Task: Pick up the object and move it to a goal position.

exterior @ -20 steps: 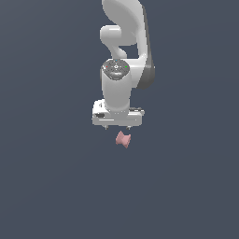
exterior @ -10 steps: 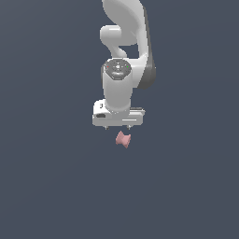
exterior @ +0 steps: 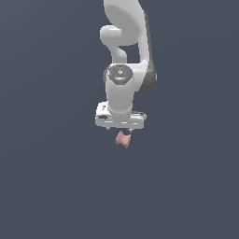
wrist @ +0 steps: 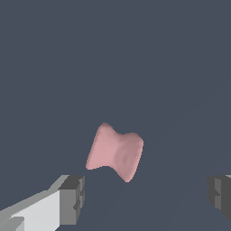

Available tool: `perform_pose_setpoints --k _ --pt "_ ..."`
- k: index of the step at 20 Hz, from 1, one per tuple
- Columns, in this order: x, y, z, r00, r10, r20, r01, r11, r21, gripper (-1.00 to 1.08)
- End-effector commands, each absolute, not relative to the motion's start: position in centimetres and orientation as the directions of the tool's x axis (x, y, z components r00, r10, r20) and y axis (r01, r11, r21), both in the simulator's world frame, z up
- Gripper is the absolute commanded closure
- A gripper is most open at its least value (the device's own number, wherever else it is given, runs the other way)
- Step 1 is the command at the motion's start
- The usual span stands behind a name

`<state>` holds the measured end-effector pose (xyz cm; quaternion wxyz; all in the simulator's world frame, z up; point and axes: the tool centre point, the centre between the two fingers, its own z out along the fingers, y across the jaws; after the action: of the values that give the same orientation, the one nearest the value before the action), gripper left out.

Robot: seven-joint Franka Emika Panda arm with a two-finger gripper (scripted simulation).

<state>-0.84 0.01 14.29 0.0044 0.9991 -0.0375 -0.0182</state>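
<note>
The object is a small matte pink spool with a narrow waist, lying on the dark grey surface. In the exterior view the white gripper hangs just above it, and its two fingertips show just below the hand. In the wrist view the pink object lies ahead of the gripper, between the lines of the two fingertips, which are spread wide apart. The gripper is open and nothing is between its fingers. No goal marker shows.
The white arm rises above the gripper toward the top of the exterior view. A plain dark grey surface fills the rest of both views.
The gripper has sunk slightly toward the pink object over the last second. The object has not moved.
</note>
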Motion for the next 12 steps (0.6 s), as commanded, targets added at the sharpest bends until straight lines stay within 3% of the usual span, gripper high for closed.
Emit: perform_pose_setpoints --k 1,12 --pt "-0.9 0.3 13.5 0.992 -0.119 -0.031 -0.118 -0.993 0.009 -0.92" --pt "-1.4 1.7 10.1 0.945 -0.327 -0.007 -0.327 -0.945 0.003 -0.92"
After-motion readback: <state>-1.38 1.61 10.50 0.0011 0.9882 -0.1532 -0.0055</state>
